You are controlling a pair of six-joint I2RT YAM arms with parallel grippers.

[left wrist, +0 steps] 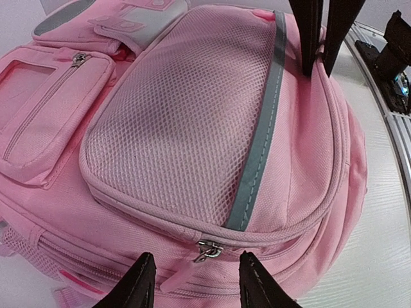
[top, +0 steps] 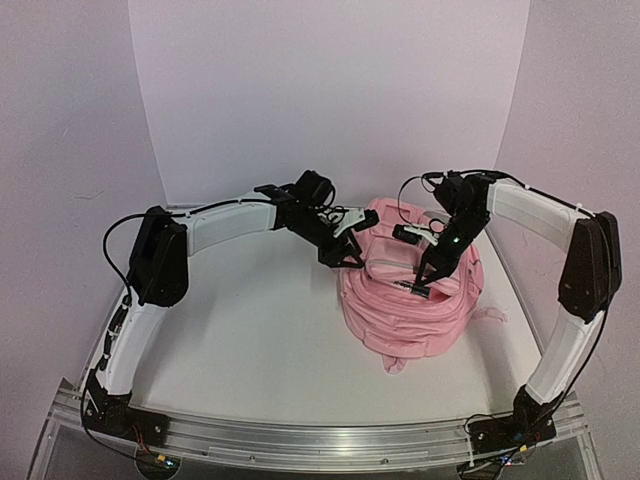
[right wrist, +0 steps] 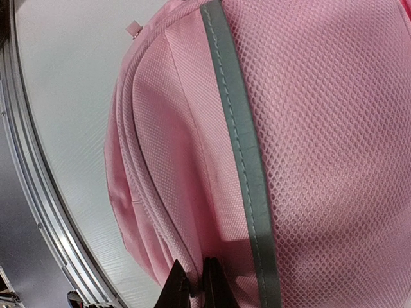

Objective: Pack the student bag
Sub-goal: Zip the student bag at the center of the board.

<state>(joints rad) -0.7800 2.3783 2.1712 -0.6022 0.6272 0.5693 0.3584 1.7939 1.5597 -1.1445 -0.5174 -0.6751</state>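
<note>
The pink student bag (top: 410, 305) lies flat on the white table, right of centre, front side up. My left gripper (top: 345, 262) is open at the bag's left edge. In the left wrist view its fingers (left wrist: 138, 285) straddle a metal zipper pull (left wrist: 207, 251) with a pink tab, just short of touching it. The mesh front pocket (left wrist: 186, 122) with a grey stripe fills that view. My right gripper (top: 420, 288) is on top of the bag. In the right wrist view (right wrist: 194, 290) it is shut, pinching a ridge of the bag's pink piping (right wrist: 160, 212) beside the grey stripe (right wrist: 241, 147).
An aluminium rail (top: 320, 440) runs along the table's near edge and also shows in the right wrist view (right wrist: 29, 167). White backdrop walls stand behind and on both sides. A bag strap (top: 490, 314) trails to the right. The right arm's fingers (left wrist: 308, 35) show in the left wrist view.
</note>
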